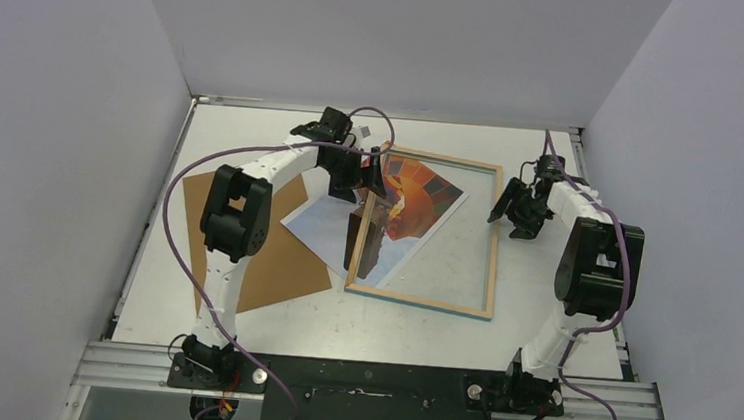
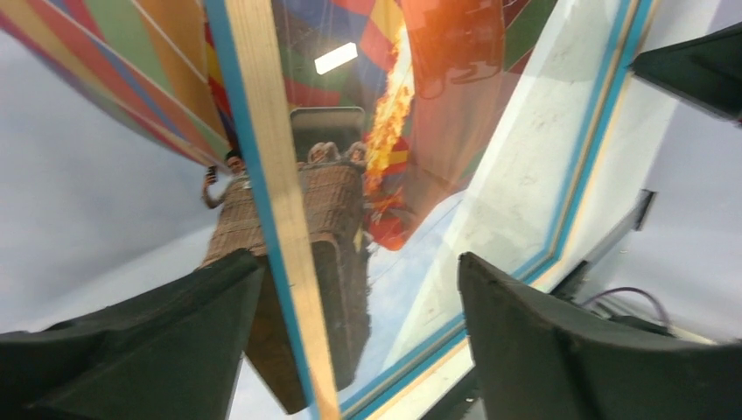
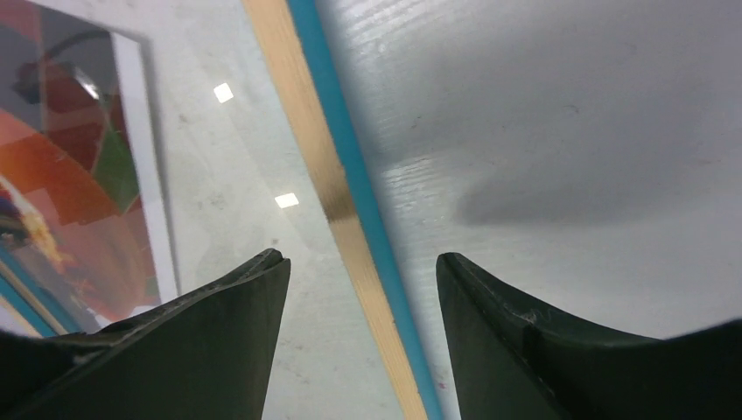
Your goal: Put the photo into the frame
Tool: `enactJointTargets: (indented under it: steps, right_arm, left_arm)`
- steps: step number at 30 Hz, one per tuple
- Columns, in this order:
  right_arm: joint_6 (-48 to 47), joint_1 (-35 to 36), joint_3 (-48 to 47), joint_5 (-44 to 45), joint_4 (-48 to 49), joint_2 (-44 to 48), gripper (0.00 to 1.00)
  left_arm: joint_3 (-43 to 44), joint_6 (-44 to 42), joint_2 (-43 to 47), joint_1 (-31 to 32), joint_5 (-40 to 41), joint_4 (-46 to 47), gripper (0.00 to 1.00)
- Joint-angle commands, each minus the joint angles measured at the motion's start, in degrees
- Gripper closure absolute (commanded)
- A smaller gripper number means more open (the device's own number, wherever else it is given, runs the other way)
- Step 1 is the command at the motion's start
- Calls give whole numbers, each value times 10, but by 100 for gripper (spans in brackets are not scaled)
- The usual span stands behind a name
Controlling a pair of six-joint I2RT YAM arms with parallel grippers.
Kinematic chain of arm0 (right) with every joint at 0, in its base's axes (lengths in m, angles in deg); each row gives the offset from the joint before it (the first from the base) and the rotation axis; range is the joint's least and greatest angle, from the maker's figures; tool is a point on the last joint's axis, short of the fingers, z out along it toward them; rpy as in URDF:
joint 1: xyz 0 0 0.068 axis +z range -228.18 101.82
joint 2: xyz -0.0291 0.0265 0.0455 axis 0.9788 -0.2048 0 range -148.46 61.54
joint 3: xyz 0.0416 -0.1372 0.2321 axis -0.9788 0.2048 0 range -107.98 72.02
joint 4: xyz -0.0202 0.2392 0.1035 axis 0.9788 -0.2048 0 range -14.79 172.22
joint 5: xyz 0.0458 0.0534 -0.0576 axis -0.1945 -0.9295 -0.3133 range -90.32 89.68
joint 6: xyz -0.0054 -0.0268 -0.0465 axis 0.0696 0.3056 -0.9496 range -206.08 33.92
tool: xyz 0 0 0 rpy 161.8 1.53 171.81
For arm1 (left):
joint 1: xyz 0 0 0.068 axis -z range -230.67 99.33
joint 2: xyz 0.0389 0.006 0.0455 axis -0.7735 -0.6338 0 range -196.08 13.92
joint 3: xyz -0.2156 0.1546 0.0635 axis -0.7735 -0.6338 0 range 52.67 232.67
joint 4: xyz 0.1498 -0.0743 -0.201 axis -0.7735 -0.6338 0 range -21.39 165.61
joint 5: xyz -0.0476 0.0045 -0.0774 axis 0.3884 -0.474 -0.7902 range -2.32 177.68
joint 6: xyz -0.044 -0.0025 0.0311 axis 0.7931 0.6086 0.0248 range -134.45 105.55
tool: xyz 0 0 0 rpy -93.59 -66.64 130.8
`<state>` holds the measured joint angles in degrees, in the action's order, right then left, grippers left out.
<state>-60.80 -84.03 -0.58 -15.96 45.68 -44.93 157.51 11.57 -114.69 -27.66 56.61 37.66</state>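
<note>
The frame [image 1: 422,300] lies wood-coloured back up on the table, right of centre. The photo [image 1: 318,223], a hot-air balloon print, lies aslant under the frame's left rail; part shows through the pane and part sticks out to the left. My left gripper [image 1: 368,177] is open over the far end of that rail. In the left wrist view its fingers [image 2: 359,262] straddle the rail [image 2: 282,219], above the photo [image 2: 87,192]. My right gripper [image 1: 503,213] is open over the right rail. The right wrist view shows it [image 3: 360,259] astride the rail [image 3: 337,192], with the photo [image 3: 79,175] at the left.
A plain brown backing board [image 1: 266,254] lies flat at the left, partly under the photo and beneath my left arm. White walls close the table [image 1: 359,324] on three sides. A metal rail runs along the near edge.
</note>
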Motion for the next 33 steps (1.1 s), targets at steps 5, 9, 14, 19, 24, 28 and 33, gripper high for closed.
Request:
enactJointTargets:
  steps: [5, 9, 14, 19, 24, 28, 33]
  right_arm:
    - [6, 1, -1, 22, 26, 114, 37]
    - [35, 1, 33, 42, 49, 152, 35]
    - [77, 15, 79, 23, 93, 198, 36]
    - [113, 79, 87, 37, 113, 239, 37]
    - [144, 151, 79, 65, 132, 254, 37]
    - [151, 194, 65, 80, 134, 241, 38]
    - [149, 231, 44, 84, 124, 214, 38]
  left_arm:
    - [2, -99, 120, -38, 113, -15, 3]
    - [-19, -115, 143, -79, 113, -15, 3]
    - [-29, -144, 144, -127, 114, -45, 7]
    - [-3, -175, 118, -140, 130, -101, 11]
    - [3, -159, 97, -157, 116, -110, 18]
    - [23, -153, 68, -170, 78, -120, 22]
    - [51, -153, 20, -172, 33, -147, 32]
